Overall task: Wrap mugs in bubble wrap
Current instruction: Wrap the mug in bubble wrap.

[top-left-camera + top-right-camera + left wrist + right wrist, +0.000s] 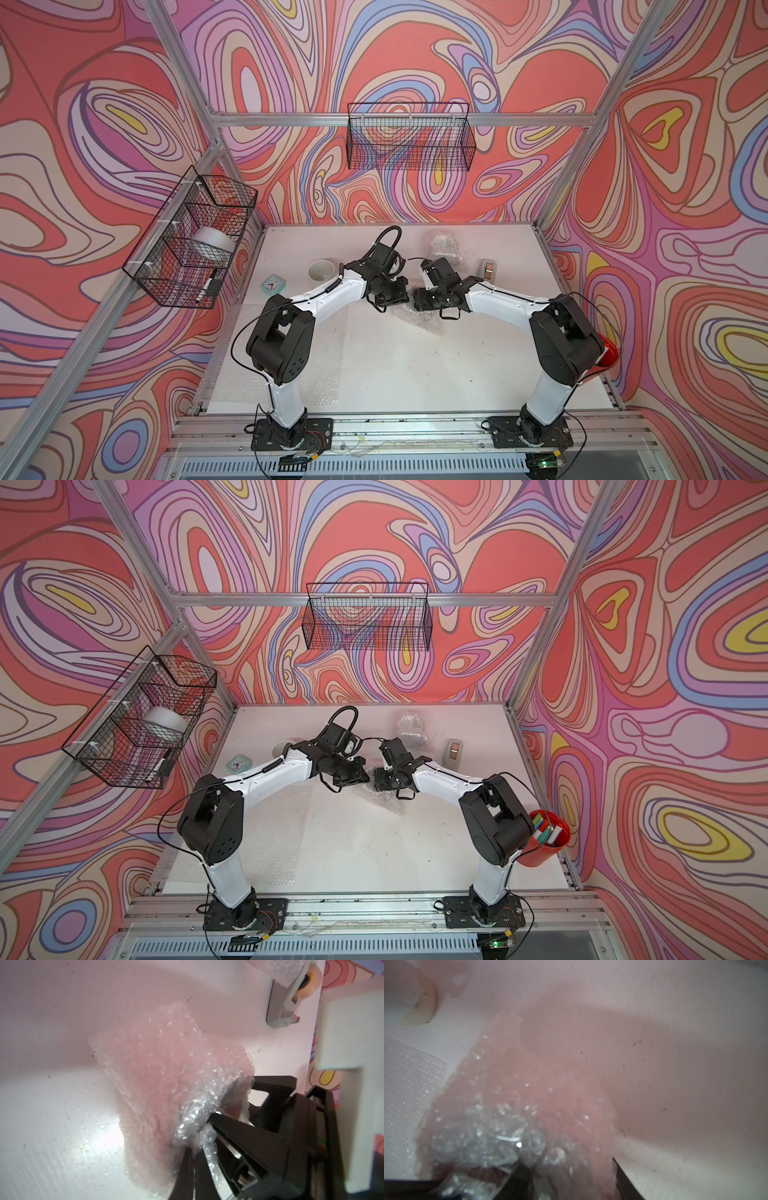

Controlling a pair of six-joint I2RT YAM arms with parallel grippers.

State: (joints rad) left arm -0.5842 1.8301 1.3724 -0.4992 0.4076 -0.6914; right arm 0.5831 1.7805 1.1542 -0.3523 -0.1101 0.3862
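Note:
A pinkish bundle of bubble wrap (166, 1076) lies mid-table between both arms, also seen in a top view (419, 322). Whatever is inside it stays hidden. My left gripper (194, 1147) is shut on a bunched edge of the wrap. My right gripper (571, 1167) is closed round the bundle's other side, its jaws held apart by it. A lavender-grey mug (321, 270) stands upright at the back left. A crumpled bubble wrap parcel (442, 245) sits at the back. A flat bubble wrap sheet (291, 361) lies under the left arm.
A mint-green clock (271, 283) lies beside the lavender-grey mug. A grey tape dispenser (490, 269) is at the back right. A red cup of pens (544, 837) stands at the right edge. Wire baskets (409, 137) hang on the walls.

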